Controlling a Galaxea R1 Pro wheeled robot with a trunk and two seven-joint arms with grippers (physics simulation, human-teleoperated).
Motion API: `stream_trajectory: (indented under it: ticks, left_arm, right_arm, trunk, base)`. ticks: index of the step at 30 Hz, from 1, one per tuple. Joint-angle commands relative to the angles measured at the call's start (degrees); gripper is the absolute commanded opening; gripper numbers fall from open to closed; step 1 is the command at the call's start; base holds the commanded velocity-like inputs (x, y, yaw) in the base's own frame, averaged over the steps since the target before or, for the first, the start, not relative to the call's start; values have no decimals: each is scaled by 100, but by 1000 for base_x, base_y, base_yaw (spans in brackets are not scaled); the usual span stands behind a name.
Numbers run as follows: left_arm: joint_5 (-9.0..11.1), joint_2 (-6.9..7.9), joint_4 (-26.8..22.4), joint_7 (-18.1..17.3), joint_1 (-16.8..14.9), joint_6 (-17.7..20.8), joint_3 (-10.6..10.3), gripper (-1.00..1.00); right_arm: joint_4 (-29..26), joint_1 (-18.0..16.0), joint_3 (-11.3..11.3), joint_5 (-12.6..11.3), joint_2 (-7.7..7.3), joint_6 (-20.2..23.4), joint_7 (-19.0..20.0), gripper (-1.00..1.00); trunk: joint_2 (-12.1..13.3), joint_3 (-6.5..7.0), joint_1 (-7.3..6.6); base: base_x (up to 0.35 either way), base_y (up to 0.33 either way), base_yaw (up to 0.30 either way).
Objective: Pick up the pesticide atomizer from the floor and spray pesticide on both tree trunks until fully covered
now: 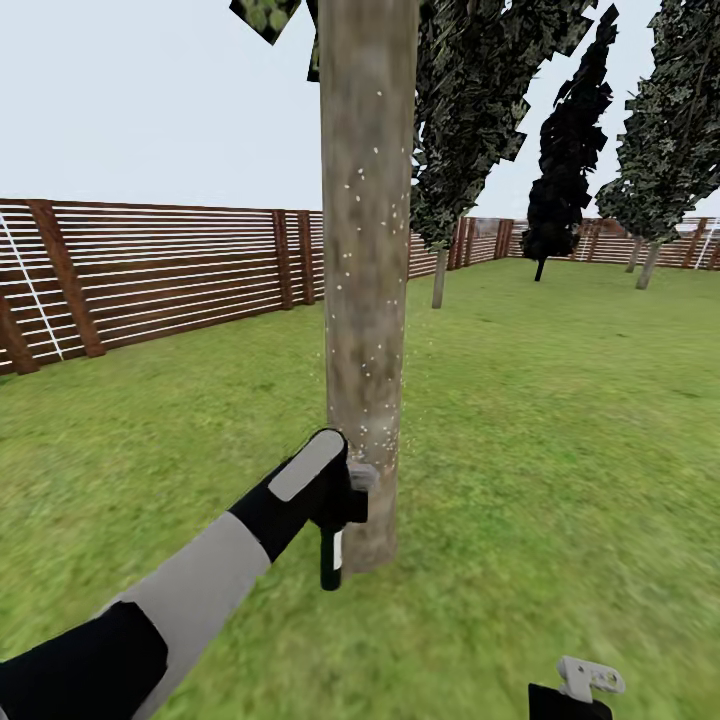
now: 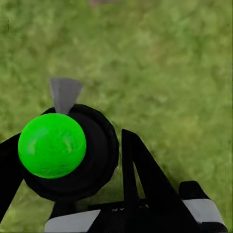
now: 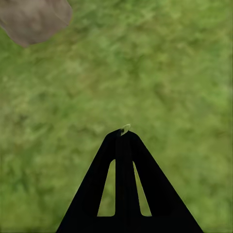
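1. Head view: The tree trunk stands tall in the middle of the frame, on the grass. Tiny white pesticide specks dot its bark, mostly low down. The left arm reaches in from the lower left. The left gripper is clenched on the pesticide atomizer. The dark bottle hangs down below the gripper, touching or just beside the trunk's foot; which one I cannot tell. A wooden fence runs across the left. More trees stand at the upper right. The right gripper peeks in at the bottom right.

2. Left wrist view: The atomizer's round dark top, with a green ball on it, sits at the lower left, held between the black fingers.

3. Right wrist view: The right gripper has its fingers pressed together, holding nothing, over grass. The trunk's foot shows at the upper left.
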Motion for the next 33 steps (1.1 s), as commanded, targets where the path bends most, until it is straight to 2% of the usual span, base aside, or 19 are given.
stream_trajectory:
  ticks: [1,2,4,7,12,13,17,18,20,23,26,33]
  left_arm:
    - [34,1,-1,82,-2,45,-195,-100]
    - [28,-5,6,124,2,41,-388,-100]
    - [48,-15,-1,318,-11,61,-527,-100]
    - [89,-15,-4,449,-214,67,-582,-100]
    - [130,-15,-11,473,-965,67,-589,-100]
    - [206,-15,-12,470,-1197,67,-584,-100]
    - [820,-15,-49,481,-1907,67,-585,-100]
    - [1019,-15,-59,483,-2216,67,-586,-100]
    - [1338,-15,-64,487,-2575,67,-586,-100]
    - [1637,-15,-62,498,-3009,67,-586,-100]
    - [1700,-15,-58,494,-3215,67,-586,-100]
    - [1632,-15,-156,501,-3250,44,-581,-100]
  right_arm:
    - [-10,-1,13,-63,-6,3,-58,-100]
    - [-9,0,14,-65,-6,4,-58,-100]
    - [-8,1,15,-67,-1,5,-58,-100]
    - [-14,1,21,-67,2,5,-63,-100]
    - [-17,1,28,-68,3,5,-66,-100]
    - [-17,1,30,-68,3,5,-66,-100]
    - [-17,1,46,-68,3,6,-67,-100]
    - [-17,1,45,-68,3,5,-67,-100]
    - [-17,1,46,-68,3,6,-67,-100]
    - [-17,1,49,-68,3,8,-67,-100]
    - [-17,1,50,-68,3,8,-67,-100]
    - [-14,1,42,-68,0,0,-62,-100]
  trunk:
    - [-3,-5,0]
    - [-3,-5,0]
    - [-3,-5,0]
    - [-3,-5,0]
    - [-3,-5,0]
    - [-3,-5,0]
    - [-3,-5,0]
    - [-3,-5,0]
    - [-3,-5,0]
    - [-3,-5,0]
    - [-3,-5,0]
    - [-3,-5,0]
  base:
    - [0,0,0]
    - [0,0,0]
    - [0,0,0]
    - [0,0,0]
    - [0,0,0]
    - [0,0,0]
    - [0,0,0]
    - [0,0,0]
    - [0,0,0]
    - [0,0,0]
    - [0,0,0]
    - [0,0,0]
